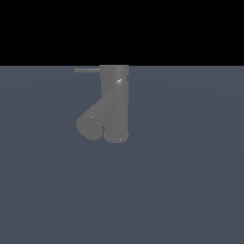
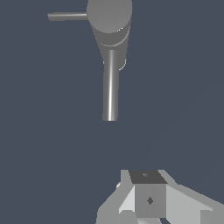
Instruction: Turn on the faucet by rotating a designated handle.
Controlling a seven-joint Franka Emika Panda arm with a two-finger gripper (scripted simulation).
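**Faucet standing alone, gripper well short of it**

No brand, label or writing can be read on anything in either view.

Nearest the wrist camera, part of the gripper is seen as pale grey and white blocks with a darker square face between them. Its fingertips are not shown, so whether it is open or closed cannot be told; nothing is seen held. It is well apart from the faucet.

Beyond it, the faucet is seen on a flat blue-grey floor, towards the far edge in the exterior view. It is a dull grey, Y-shaped body: a thick upright cylinder with a shorter thick spout branching diagonally down towards the exterior view's left. A small highlight is caught near the top of the upright cylinder.

The handle, a thin straight grey rod, is seen projecting sideways from the top of the upright cylinder towards the exterior view's left, level and untouched.

No containers are shown.
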